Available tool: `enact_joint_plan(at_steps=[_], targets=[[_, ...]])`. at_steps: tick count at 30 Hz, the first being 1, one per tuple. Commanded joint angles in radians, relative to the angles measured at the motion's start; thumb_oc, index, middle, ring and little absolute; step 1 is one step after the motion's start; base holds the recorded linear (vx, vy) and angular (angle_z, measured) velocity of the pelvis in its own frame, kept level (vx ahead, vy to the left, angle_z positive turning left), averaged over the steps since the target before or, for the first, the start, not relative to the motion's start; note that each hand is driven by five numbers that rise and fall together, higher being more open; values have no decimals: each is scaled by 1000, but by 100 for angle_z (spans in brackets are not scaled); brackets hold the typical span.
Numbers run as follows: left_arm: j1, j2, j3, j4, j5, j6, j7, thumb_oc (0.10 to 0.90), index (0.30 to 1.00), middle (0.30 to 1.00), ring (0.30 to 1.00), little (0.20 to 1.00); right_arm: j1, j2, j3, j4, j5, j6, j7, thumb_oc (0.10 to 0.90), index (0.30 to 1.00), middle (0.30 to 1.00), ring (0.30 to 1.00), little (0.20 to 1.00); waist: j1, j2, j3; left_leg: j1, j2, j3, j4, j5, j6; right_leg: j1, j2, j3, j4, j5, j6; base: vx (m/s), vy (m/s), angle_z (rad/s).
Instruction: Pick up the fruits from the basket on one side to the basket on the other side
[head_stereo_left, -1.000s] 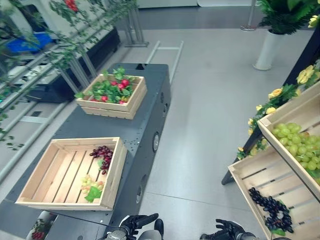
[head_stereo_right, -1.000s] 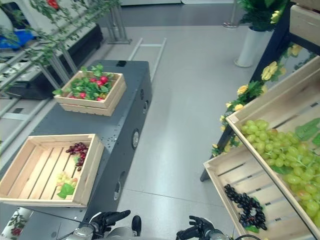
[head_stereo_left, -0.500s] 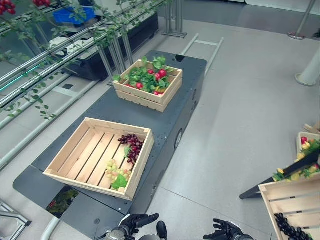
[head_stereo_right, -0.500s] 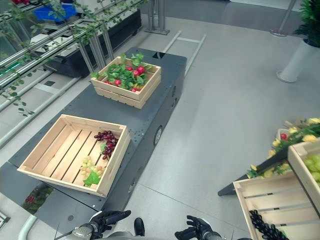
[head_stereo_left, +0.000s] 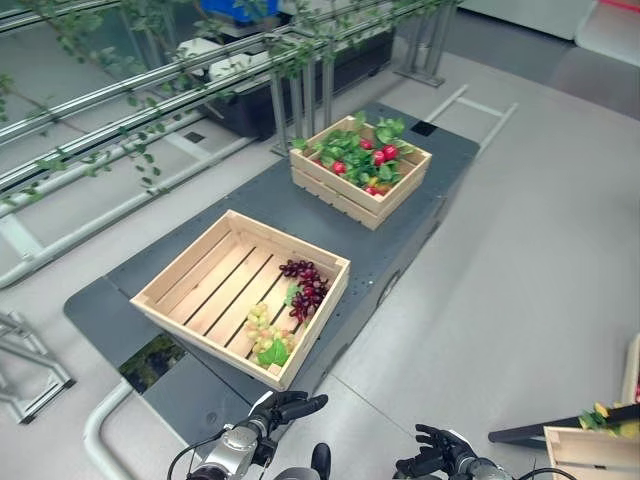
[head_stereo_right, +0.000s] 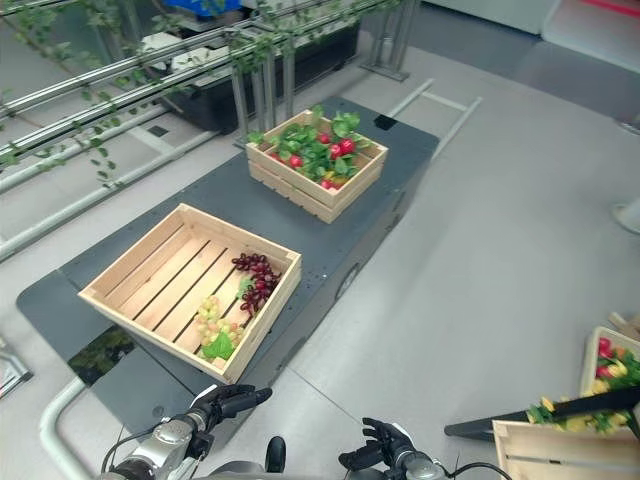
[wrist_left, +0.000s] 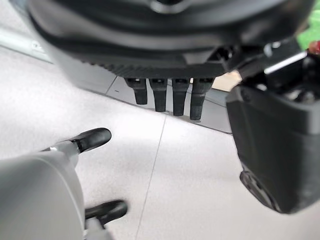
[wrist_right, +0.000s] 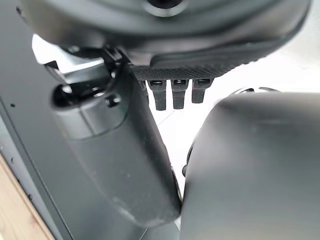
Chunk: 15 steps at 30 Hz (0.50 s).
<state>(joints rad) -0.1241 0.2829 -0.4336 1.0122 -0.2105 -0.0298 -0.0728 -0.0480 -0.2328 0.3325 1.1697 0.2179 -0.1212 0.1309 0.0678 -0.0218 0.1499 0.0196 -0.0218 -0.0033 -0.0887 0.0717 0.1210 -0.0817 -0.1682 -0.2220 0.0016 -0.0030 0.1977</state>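
A pale wooden crate (head_stereo_left: 205, 342) sits on the near end of a dark grey platform (head_stereo_left: 425, 215). Inside it lie a bunch of dark purple grapes (head_stereo_left: 305, 285) and a bunch of green grapes (head_stereo_left: 260, 328) against its right wall. A second crate (head_stereo_left: 335, 195) further along the platform holds red fruits (head_stereo_left: 383, 155) among green leaves. My left hand (head_stereo_left: 283, 408) hangs low in front of the platform's near end, open and empty. My right hand (head_stereo_left: 437, 458) hangs beside it over the floor, also open and empty.
Metal rails with trailing vines (head_stereo_left: 150, 90) run along the far left of the platform. A corner of another wooden crate (head_stereo_left: 590, 452) with yellow flowers (head_stereo_left: 600, 418) shows at the lower right. Grey floor (head_stereo_left: 520, 270) stretches to the right.
The camera has swung left: the crates on the platform now sit mid-view and the right-hand shelf crates have slid almost out. Both hands stay low and empty.
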Motion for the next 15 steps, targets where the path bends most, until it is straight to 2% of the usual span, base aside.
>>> enact_joint_plan(at_steps=[1, 5, 7, 10, 11, 14, 15], targets=[[-52, 16, 9, -36, 15, -36, -9, 800, 900, 900, 900, 900, -28, -20, -8, -45, 99, -53, -29, 800, 900, 900, 900, 900, -11, -42, -17, -14, -24, 73, 26, -88, -55, -87, -9, 112, 13, 243, -18, 160, -213, 99], [-37, 19, 22, -16, 13, -72, -15, 800, 900, 900, 900, 900, -9, -12, -23, -57, 120, -48, -25, 800, 900, 900, 900, 900, -34, -54, -18, -4, -12, 50, 60, -118, -53, -90, 0, 172, -2, 248, -14, 175, -242, 112], [-25, 22, 29, -22, 5, -86, -25, 800, 900, 900, 900, 900, -1, -9, -32, -55, 120, -55, -21, 800, 900, 900, 900, 900, -41, -56, -16, 5, -6, 42, 67, -125, -53, -82, 8, 192, -8, 238, -16, 173, -279, 41], [6, 29, 39, -51, 12, -97, -42, 800, 900, 900, 900, 900, 13, -9, -27, -63, 115, -56, -13, 800, 900, 900, 900, 900, -47, -61, -16, 10, 14, 16, 83, -132, -62, -53, 36, 198, -1, 187, -25, 195, -387, 28], [19, 28, 43, -64, -4, -89, -36, 800, 900, 900, 900, 900, 14, -12, -16, -77, 110, -34, -16, 800, 900, 900, 900, 900, -50, -65, -18, 14, 27, 1, 87, -127, -71, -33, 56, 200, -7, 160, -37, 166, -346, 42], [27, 29, 49, -85, -17, -84, -43, 800, 900, 900, 900, 900, 13, -19, -3, -85, 116, -18, -8, 800, 900, 900, 900, 900, -51, -69, -24, 29, 55, 0, 68, -110, -89, -8, 75, 195, -25, 140, -58, 165, -326, 35], [25, 22, 48, -102, -13, -79, -39, 800, 900, 900, 900, 900, 4, -24, 6, -94, 117, 10, -10, 800, 900, 900, 900, 900, -48, -71, -33, 30, 78, 4, 63, -95, -107, 17, 89, 183, -38, 118, -83, 153, -320, 24]])
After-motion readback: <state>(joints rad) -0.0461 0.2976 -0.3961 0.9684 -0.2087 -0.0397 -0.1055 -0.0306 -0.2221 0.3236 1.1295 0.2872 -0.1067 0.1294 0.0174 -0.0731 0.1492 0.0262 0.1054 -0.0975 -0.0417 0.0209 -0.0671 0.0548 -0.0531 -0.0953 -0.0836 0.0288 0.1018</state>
